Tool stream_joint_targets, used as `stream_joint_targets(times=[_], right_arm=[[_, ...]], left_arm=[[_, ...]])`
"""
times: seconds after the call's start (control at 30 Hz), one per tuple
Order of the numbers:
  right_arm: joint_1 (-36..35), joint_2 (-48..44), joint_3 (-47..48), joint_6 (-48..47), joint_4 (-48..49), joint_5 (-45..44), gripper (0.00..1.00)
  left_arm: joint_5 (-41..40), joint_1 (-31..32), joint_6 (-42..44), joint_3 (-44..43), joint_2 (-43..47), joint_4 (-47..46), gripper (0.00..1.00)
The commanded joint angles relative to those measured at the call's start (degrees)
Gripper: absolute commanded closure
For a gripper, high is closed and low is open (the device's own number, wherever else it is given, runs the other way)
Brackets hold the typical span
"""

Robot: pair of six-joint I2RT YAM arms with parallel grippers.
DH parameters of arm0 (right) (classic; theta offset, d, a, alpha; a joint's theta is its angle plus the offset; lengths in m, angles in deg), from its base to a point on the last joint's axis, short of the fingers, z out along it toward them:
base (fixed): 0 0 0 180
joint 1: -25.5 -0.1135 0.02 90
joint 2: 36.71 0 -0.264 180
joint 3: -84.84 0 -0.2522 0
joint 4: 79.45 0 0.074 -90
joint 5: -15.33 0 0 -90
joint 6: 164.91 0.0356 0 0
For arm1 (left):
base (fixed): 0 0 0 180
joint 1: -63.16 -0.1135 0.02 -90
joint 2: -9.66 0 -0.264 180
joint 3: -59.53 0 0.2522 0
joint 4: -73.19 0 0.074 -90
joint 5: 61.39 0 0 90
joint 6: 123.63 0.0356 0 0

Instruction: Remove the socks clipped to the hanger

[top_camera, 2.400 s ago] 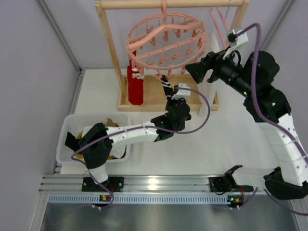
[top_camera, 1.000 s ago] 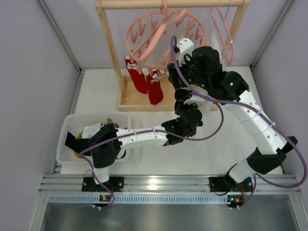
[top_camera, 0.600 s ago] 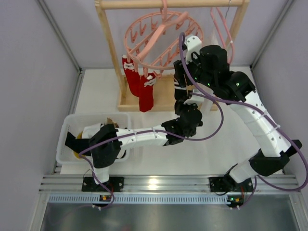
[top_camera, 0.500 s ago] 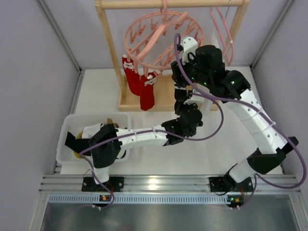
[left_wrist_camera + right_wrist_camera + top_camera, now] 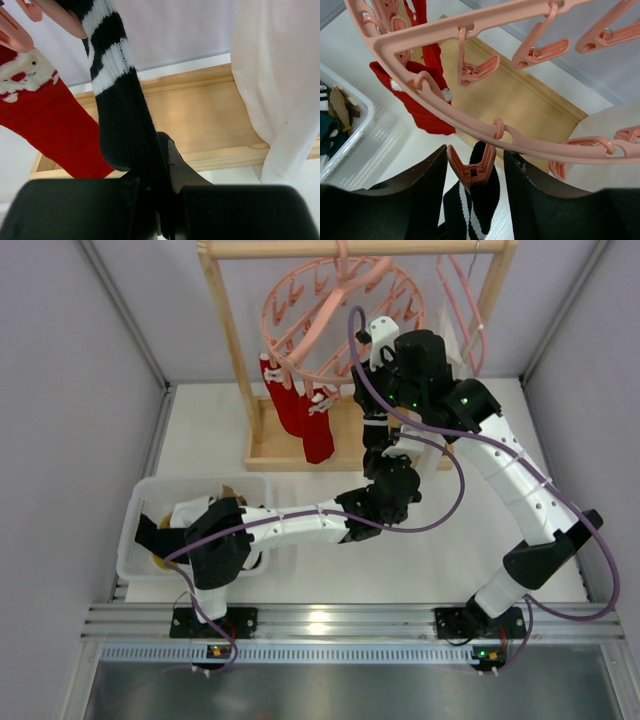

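Observation:
The round pink hanger (image 5: 272,302) hangs from the wooden rack, its ring (image 5: 470,22) arching over my right wrist view. Two red socks (image 5: 300,420) dangle from its left side. A long black sock with white stripes (image 5: 120,115) hangs from one pink clip (image 5: 470,170). My left gripper (image 5: 161,167) is shut on that sock's lower end, below the ring (image 5: 372,435). My right gripper (image 5: 475,160) stands open astride that clip, one finger on each side of its splayed handles, just above the left gripper (image 5: 362,395).
The wooden rack (image 5: 228,350) has a flat wooden base (image 5: 210,120) under the socks. A large white cloth (image 5: 280,85) hangs at the right beside a plain pink hanger (image 5: 462,310). A white bin (image 5: 135,530) holding socks sits at the near left. Grey walls close both sides.
My right arm swung in from the right to the hanger, and its fingers have narrowed around the clip. The ring and red socks swayed. The left gripper kept its hold.

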Motion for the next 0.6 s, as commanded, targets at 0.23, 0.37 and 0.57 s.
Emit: stream_joint_targets(times=[0.23,0.37,0.57], right_arm=[[0.4,-1.0,-0.6,0.5,7.1,0.9,0.8],[0.4,-1.9,-1.6,0.8,7.7,0.5,0.92],[1.5,-2.8,-3.5,1.8,8.5,1.7,0.87]], left_arm=[[0.4,0.1,-0.3,0.9,2.9,-3.0,1.0],[0.5,-0.3,-1.1,2.2,3.5,-3.0,1.0],[0.7,-0.5,-3.4,7.9,6.3,-2.9,1.0]])
